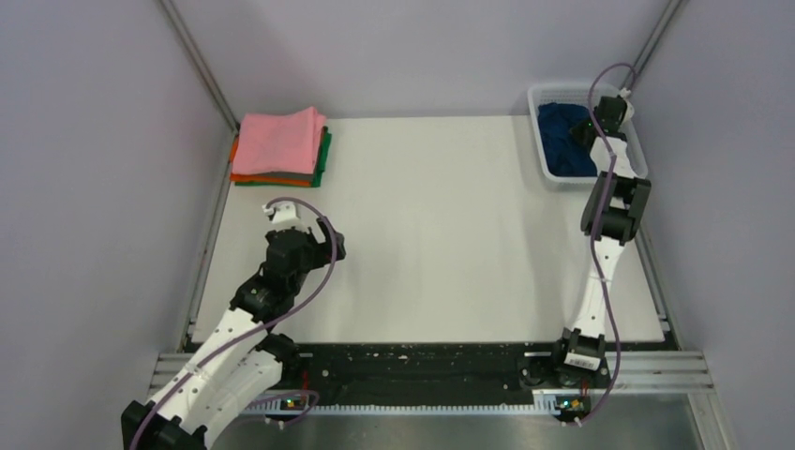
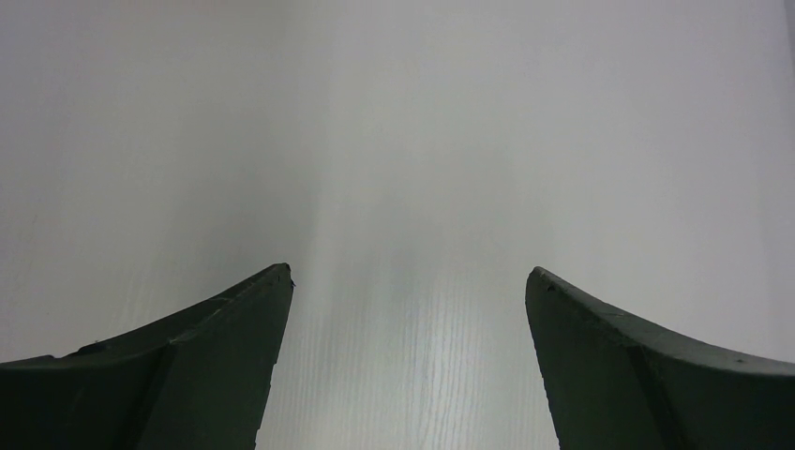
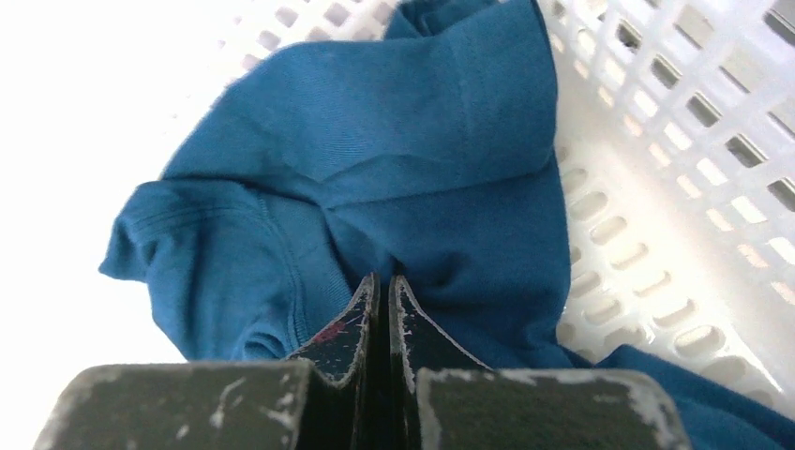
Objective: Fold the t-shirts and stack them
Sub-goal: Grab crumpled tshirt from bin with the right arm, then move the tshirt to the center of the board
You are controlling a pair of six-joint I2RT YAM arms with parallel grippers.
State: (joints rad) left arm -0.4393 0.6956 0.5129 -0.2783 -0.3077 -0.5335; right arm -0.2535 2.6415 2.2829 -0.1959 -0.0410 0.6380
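Observation:
A crumpled dark blue t-shirt (image 3: 394, 159) lies in the white mesh basket (image 3: 675, 169) at the table's back right (image 1: 548, 91). My right gripper (image 3: 382, 278) reaches down into the basket, its jaws pressed together on a pinch of the blue cloth, which puckers toward the tips. In the top view that gripper (image 1: 583, 131) sits over the blue t-shirt (image 1: 561, 139). A stack of folded t-shirts (image 1: 279, 141), pink on top with green and orange edges below, rests at the back left. My left gripper (image 2: 410, 274) hangs open over bare table, nothing between its fingers.
The basket's walls surround the right gripper closely. Grey walls with metal rails border the white table (image 1: 441, 234) on the left, back and right. The left arm (image 1: 281, 267) is folded back near the table's left front.

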